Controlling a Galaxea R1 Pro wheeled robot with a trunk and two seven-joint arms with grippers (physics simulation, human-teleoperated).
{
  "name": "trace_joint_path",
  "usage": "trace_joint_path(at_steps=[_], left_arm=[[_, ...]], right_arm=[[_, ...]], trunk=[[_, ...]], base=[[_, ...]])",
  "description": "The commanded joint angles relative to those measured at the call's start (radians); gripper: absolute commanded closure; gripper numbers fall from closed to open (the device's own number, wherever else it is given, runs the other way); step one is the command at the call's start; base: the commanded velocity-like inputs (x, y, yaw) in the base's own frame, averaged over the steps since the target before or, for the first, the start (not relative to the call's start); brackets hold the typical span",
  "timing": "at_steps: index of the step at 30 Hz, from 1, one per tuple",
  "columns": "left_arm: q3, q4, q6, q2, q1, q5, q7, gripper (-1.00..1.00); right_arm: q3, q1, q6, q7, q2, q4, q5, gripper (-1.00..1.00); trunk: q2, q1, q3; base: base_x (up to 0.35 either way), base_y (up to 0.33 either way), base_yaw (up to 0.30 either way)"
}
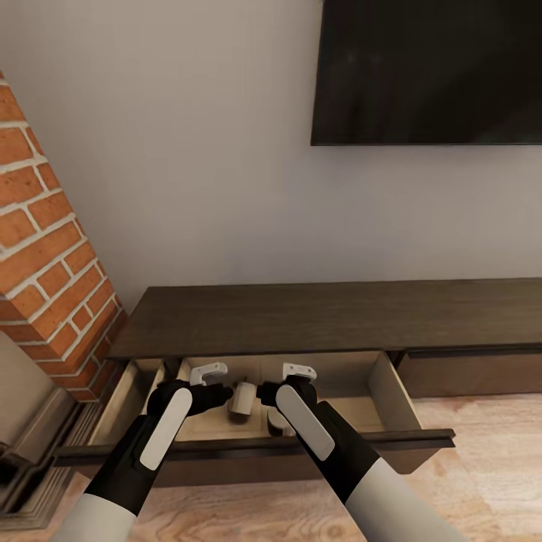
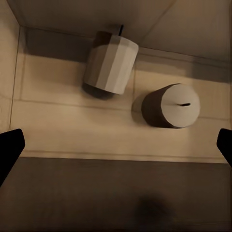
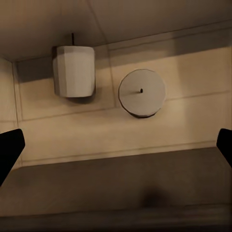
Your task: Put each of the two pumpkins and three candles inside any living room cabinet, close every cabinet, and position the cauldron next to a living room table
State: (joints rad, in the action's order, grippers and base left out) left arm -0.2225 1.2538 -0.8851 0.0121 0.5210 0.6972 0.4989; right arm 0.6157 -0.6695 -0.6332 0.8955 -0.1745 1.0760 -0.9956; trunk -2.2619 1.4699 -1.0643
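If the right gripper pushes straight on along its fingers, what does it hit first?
Probably the bare drawer floor of the open cabinet, just short of the two candles: the upright candle and the toppled candle sit slightly off that line. The right gripper is open and empty; depth unclear.

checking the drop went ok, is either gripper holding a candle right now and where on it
Nothing is held. Both wrist views show wide-open fingers, and the two candles lie free on the open cabinet drawer's floor.

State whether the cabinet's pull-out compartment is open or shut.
Open: the compartment is pulled out from the cabinet, its inside exposed with candles in it.
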Motion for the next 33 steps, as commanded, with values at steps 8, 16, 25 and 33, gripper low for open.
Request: trace_joint_path(at_steps=[8,16,25,33], left_arm=[[-0.001,0.001,-0.002,0.0,0.001,0.009,0.01,-1.0],[-0.001,0.002,-0.002,0.0,0.001,0.007,0.057,-1.0],[-0.003,0.003,-0.002,0.011,0.001,0.011,0.16,-1.0],[-0.002,0.003,-0.043,0.012,0.001,0.01,0.164,-1.0]], right_arm=[[0.001,-0.001,-0.003,0.008,0.0,0.001,-0.006,-1.0],[0.001,-0.001,-0.011,0.01,0.0,0.001,-0.004,-1.0],[-0.002,-0.001,-0.015,0.069,0.0,0.0,-0.009,-1.0],[-0.005,-0.001,-0.019,0.08,0.0,0.006,-0.011,-1.0]], trunk=[[0.056,-0.031,0.024],[0.112,-0.062,0.049],[0.175,-0.096,0.078],[0.231,-0.127,0.103]], base=[[0.0,0.0,0.0],[0.0,0.0,0.0],[0.0,0.0,0.0],[0.0,0.0,0.0]])
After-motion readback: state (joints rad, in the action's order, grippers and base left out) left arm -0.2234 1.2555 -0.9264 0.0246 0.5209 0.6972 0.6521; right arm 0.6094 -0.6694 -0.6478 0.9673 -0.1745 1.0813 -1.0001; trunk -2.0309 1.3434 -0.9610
